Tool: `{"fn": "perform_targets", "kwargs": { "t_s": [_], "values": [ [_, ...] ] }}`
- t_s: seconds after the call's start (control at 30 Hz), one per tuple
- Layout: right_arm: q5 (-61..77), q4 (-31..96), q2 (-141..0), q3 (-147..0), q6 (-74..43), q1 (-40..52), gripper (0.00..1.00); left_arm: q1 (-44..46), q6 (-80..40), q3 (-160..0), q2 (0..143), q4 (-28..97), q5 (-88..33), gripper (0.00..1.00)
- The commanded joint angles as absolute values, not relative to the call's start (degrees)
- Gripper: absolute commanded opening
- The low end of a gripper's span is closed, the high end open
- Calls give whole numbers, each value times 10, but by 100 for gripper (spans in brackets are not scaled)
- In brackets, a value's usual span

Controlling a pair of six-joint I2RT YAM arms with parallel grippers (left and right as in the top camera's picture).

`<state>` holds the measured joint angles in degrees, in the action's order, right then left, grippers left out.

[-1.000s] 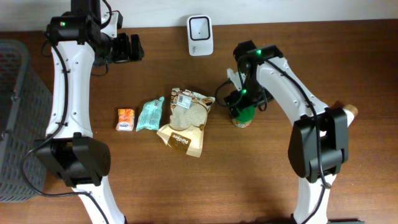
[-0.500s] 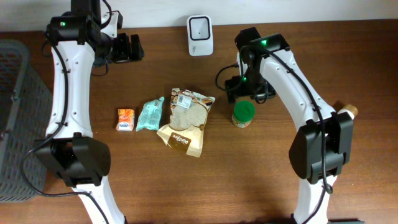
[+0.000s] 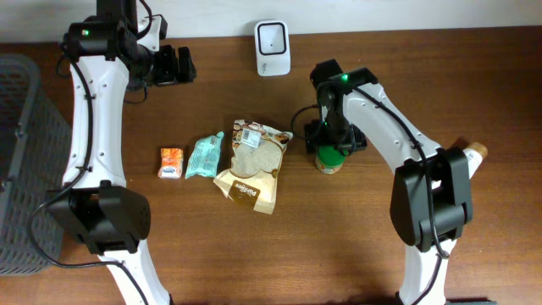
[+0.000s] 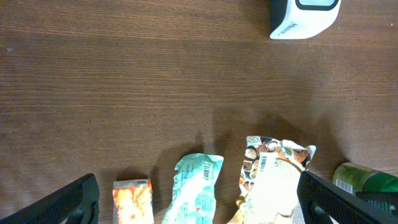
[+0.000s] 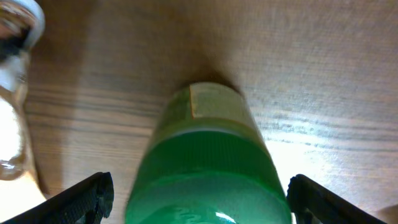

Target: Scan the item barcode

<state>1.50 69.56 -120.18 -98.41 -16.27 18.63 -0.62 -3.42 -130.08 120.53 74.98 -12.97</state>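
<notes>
Jar first: your task item is the small round jar with a green ribbed plastic lid (image 3: 331,158). It stands upright on the brown wooden table (image 3: 339,246), right of centre and just beside the right edge of the tan snack bag with a white barcode label (image 3: 251,165). From the right wrist camera you look down its side. The lid fills the lower middle of that picture, and above it the body carries a yellow-green label with a paler rectangular panel. You can make out a barcode on the jar from the left wrist view.

Your right gripper (image 3: 332,141) sits directly over the jar. Its two black fingers (image 5: 87,199) stand wide apart, one on each side of the lid, released and not gripping. A strip of table shows between the left-hand finger and the lid.

Your left gripper (image 3: 182,65) hangs over the far left of the table, well away from the jar. It is fully spread and holds nothing.

The white box-shaped scanner with a dark window (image 3: 272,37) stands at the far edge, apart from the jar. Left of the snack bag lie a teal crinkled pouch (image 3: 203,156) and a small orange packet (image 3: 171,163), side by side. A grey mesh basket (image 3: 21,161) sits at the left edge.
</notes>
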Motion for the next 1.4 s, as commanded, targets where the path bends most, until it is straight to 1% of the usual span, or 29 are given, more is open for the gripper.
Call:
{"fn": "perform_targets", "kwargs": {
  "t_s": [0.0,0.03,0.1,0.2,0.3,0.33,0.37,0.4,0.43,0.47,0.57,0.63,0.67,0.77,0.83,0.87,0.93,1.13,1.3,1.37],
  "values": [
    [7,691,-1194,-969,-164,187,87,-6,-29,-1308,1190,750,-126,99],
    [3,688,-1194,-970,-164,187,87,-6,-29,-1308,1190,750,-126,99],
    [4,685,-1194,-970,-164,186,82,-6,-29,-1308,1190,750,-126,99],
    [4,686,-1194,-971,-164,183,82,-6,-29,-1308,1190,750,-126,99],
    [8,686,-1193,-971,-164,183,73,-6,-29,-1308,1190,750,-126,99],
    [8,688,-1193,-977,-164,183,67,-5,-29,-1308,1190,750,-126,99],
    [8,693,-1193,-985,-164,183,66,-6,-29,-1308,1190,750,-126,99],
    [8,701,-1193,-995,-164,183,61,-6,-29,-1308,1190,750,-126,99],
    [8,710,-1193,-1006,-164,183,58,-6,-29,-1308,1190,750,-126,99],
    [8,717,-1193,-1016,-164,183,56,-6,-29,-1308,1190,750,-126,99],
    [19,743,-1192,-1054,-163,183,56,-6,-29,-1308,1190,750,-126,99],
    [99,748,-1190,-1080,-119,183,56,-6,-29,-1308,1190,750,-126,99],
    [161,746,-1190,-1096,-86,183,56,-6,-29,-1308,1190,750,-126,99],
    [400,746,-1189,-1139,43,183,55,-6,-29,-1308,1190,750,-126,99],
    [533,747,-1188,-1154,103,183,55,-6,-29,-1308,1190,750,-126,99],
    [597,746,-1188,-1160,126,182,55,-6,-29,-1308,1190,750,-126,99],
    [682,745,-1188,-1165,135,176,55,-6,-29,-1308,1190,750,-126,99],
    [829,748,-1186,-1166,135,129,55,-6,-29,-1308,1190,750,-126,99],
    [828,763,-1183,-1166,135,107,55,-6,-29,-1308,1190,750,-126,99],
    [790,764,-1183,-1166,130,109,55,-6,-29,-1308,1190,750,-126,99]
  ]
}}
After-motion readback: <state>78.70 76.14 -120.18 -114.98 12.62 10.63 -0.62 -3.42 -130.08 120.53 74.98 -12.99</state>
